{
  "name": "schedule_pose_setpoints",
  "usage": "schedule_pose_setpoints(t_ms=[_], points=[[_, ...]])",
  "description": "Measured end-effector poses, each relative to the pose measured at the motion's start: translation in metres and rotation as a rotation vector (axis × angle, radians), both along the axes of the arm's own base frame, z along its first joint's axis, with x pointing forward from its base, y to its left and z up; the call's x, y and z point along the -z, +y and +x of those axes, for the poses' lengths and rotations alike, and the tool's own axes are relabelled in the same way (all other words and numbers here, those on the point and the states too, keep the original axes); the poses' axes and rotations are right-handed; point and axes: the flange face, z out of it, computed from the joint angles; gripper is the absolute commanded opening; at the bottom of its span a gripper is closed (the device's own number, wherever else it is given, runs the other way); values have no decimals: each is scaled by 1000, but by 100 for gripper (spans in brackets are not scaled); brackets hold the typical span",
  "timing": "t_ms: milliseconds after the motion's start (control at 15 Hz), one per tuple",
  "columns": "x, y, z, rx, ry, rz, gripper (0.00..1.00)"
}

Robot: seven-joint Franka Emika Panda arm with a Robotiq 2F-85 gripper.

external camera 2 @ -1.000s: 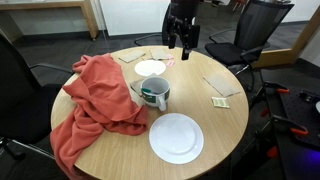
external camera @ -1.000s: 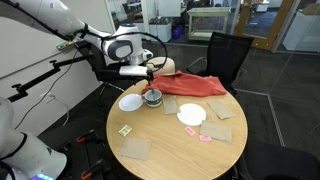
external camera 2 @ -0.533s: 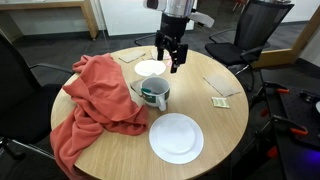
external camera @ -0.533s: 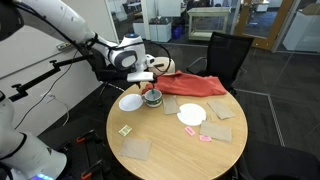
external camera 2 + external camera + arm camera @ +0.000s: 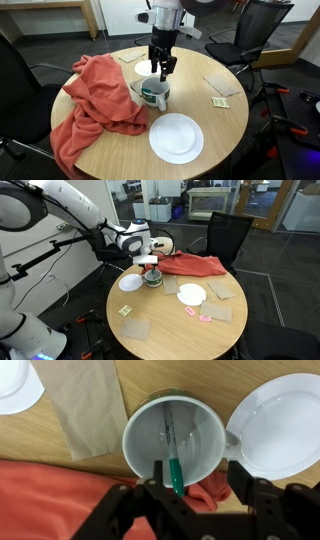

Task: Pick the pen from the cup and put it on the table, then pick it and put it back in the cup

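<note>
The white cup (image 5: 146, 432) stands on the round wooden table (image 5: 40, 442), seen from straight above in the wrist view. The pen (image 5: 174, 462), thin with a green end, leans inside it against the near rim. My gripper (image 5: 200, 488) is open, with its dark fingers (image 5: 154, 488) spread at the near side of the cup and the pen's green end close to one finger. In both exterior views the gripper (image 5: 150, 262) (image 5: 161, 70) hangs just above the cup (image 5: 152, 277) (image 5: 153, 94). I can see the pen's green end there.
A red cloth (image 5: 95, 100) lies bunched against the cup. White plates (image 5: 176, 137) (image 5: 150, 68) lie on either side of it. Tan paper napkins and small packets (image 5: 220, 102) are spread over the table (image 5: 215, 125). Black chairs (image 5: 228, 235) stand around it.
My gripper has moved a little toward the cup and come down to just above its rim. The cup, the plates and the cloth have not moved.
</note>
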Motion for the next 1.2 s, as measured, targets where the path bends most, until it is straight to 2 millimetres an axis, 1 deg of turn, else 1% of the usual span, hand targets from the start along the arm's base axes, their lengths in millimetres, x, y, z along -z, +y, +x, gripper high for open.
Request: schedule_pose_setpoints(t_ms=[200,533,600,733,800,867,933,1200], points=[[9,1,10,2,2,6,65],[26,0,25,7,6,13,58],[29,0,28,8,7,14,56],[36,-1,33,11,11,17,55],[40,-2,35,13,13,18,56],[43,-2,36,14,16,20,56],[47,-2,37,15,19,21,57],[59,0,42,16,30,27,58]])
